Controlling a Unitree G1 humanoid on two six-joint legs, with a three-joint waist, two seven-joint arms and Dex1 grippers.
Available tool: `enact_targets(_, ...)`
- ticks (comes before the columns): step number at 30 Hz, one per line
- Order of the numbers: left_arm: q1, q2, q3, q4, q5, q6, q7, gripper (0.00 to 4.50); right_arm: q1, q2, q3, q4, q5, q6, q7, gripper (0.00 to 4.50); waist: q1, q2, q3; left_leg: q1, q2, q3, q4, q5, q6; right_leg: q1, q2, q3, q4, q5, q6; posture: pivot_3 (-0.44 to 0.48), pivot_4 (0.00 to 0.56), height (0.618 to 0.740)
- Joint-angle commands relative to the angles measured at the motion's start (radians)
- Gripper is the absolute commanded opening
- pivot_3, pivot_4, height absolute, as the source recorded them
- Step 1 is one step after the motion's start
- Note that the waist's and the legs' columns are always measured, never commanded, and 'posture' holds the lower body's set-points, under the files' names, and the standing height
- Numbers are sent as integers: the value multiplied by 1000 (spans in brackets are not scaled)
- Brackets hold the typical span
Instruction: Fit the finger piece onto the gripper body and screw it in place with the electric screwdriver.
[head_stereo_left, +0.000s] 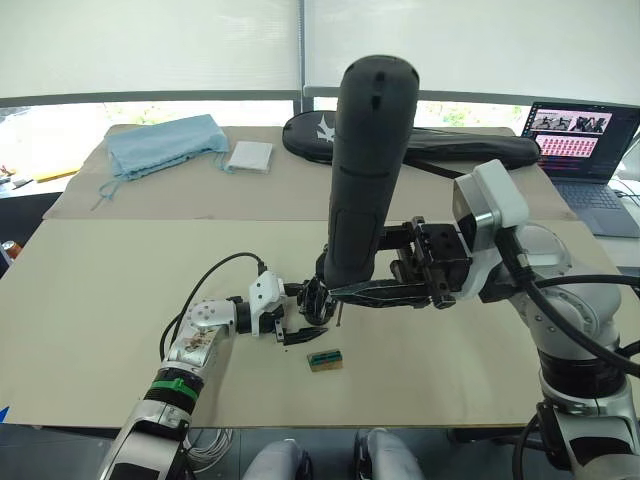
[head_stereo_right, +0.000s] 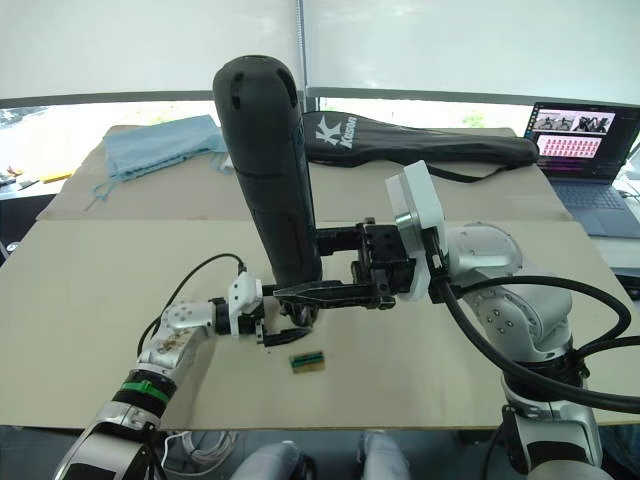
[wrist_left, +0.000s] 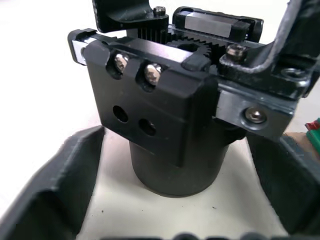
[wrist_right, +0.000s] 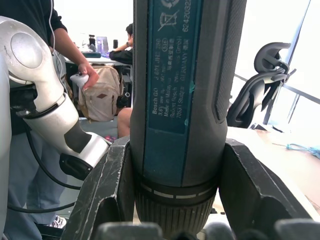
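Observation:
The gripper body, a chunky black block on a round base, stands on the table between the fingers of my left gripper, which is wide open. The electric screwdriver stands nearly upright, with my right gripper shut on its lower end. Its thin silver bit points down just beside the gripper body. In the right wrist view the screwdriver barrel sits tight between both fingers. The finger piece is hidden among the body, the screwdriver and my fingers.
A small tan-and-green block lies just in front of the gripper body. At the back of the table are a black racket bag, a blue cloth, a white packet and a laptop. A person stands at the near side of the table.

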Motion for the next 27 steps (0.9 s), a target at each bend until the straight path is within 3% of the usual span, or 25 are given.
enact_targets(1,74,18,4,-21,9,-22,8,4454,-2,-9,-44,-34,39,-2,-2,1916,-4,0,0,0,0,0,0,0,0,0,0,0,0,0,0,0,150,740)
enact_targets(11,183,-14,-8,-199,14,16,123,4454,3,-14,-43,-34,44,-6,-6,1916,-7,0,0,0,0,0,-2,0,0,-1,0,0,-1,0,0,0,150,740)
enact_targets(27,163,-52,-63,-263,54,99,211,4454,3,-13,-39,-34,50,-4,-6,1916,13,0,0,0,0,0,-1,-1,1,0,0,0,-3,0,1,0,150,740)
